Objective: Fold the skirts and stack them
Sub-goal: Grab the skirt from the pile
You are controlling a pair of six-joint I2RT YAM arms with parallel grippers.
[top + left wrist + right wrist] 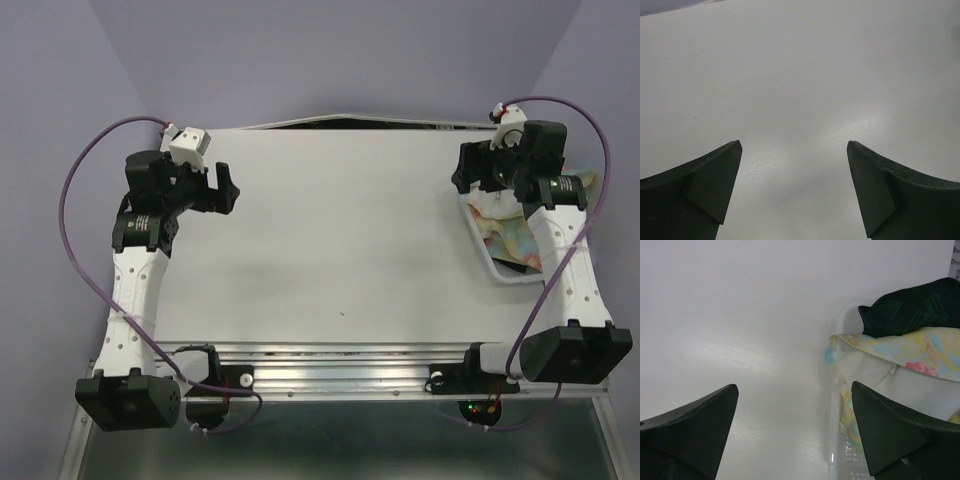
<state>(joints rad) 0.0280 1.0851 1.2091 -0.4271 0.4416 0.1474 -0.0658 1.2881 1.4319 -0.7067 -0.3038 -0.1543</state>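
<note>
White worktop (330,240) seen from above. At its three o'clock edge, a white basket (834,450) held both skirts bunched together: the dark plaid skirt (912,307) and the pale flowered skirt (900,347). Lifting one could drag the other out or tip the light basket, whose wall blocked a low reach. The right tool (794,387) hung open beside the rim. The left tool (794,145), at ten o'clock, was open and held nothing.

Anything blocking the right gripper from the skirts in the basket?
Nothing visible. The right gripper, open, sits above the basket rim; the floral skirt lies uncovered on top, draped over that rim, with the plaid skirt beyond it.
</note>
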